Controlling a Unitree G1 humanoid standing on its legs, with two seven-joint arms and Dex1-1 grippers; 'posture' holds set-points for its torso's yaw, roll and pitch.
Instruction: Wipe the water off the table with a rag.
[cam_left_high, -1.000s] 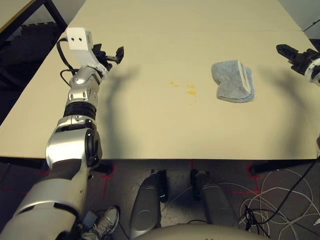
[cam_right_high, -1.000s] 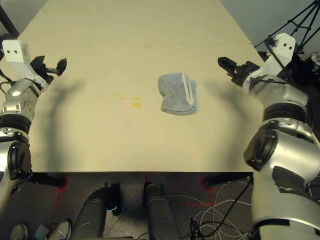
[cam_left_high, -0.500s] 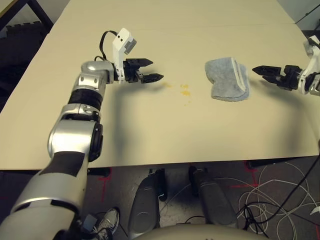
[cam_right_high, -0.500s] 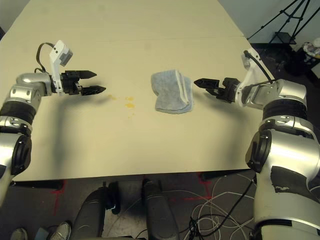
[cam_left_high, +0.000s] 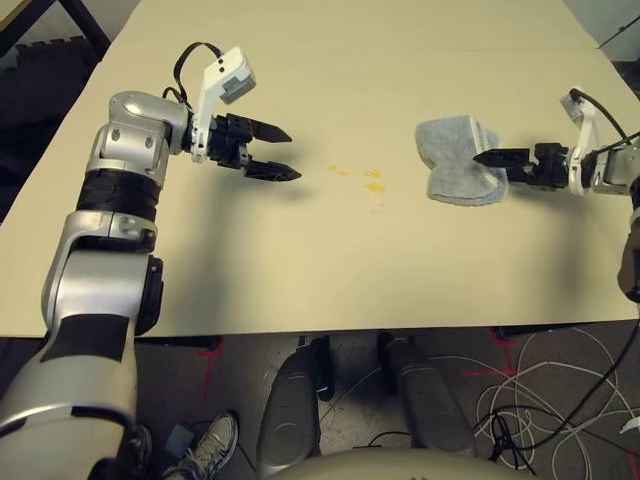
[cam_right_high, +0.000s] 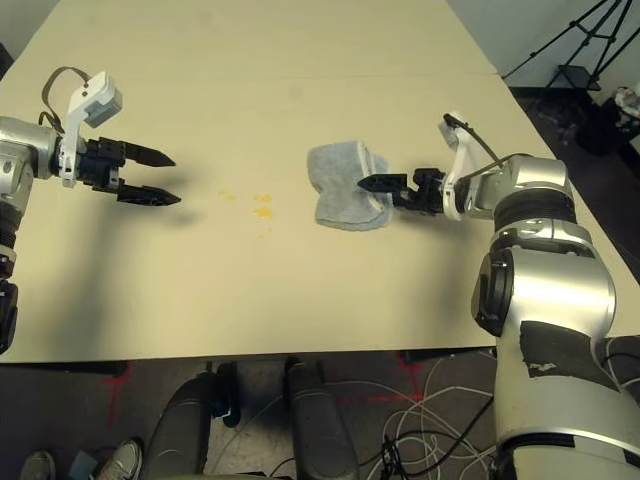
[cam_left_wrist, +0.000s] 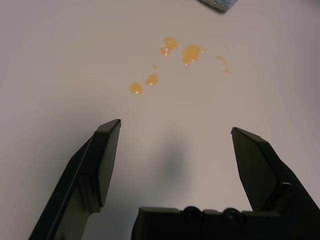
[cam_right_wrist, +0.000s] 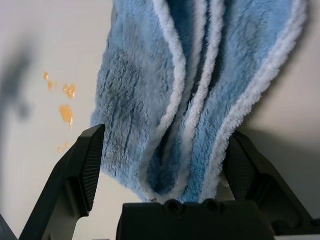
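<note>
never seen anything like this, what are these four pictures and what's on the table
A humanoid robot stands at a pale table. Two pictures come from cameras in its head, looking down over its silver arms. The other two come from a camera on each wrist, looking along that arm's two black fingers. On the table lie a folded grey-blue rag and some small orange drops of water. The right gripper is open, with the near end of the rag between its fingers. The left gripper is open near the drops, holding nothing.
</note>
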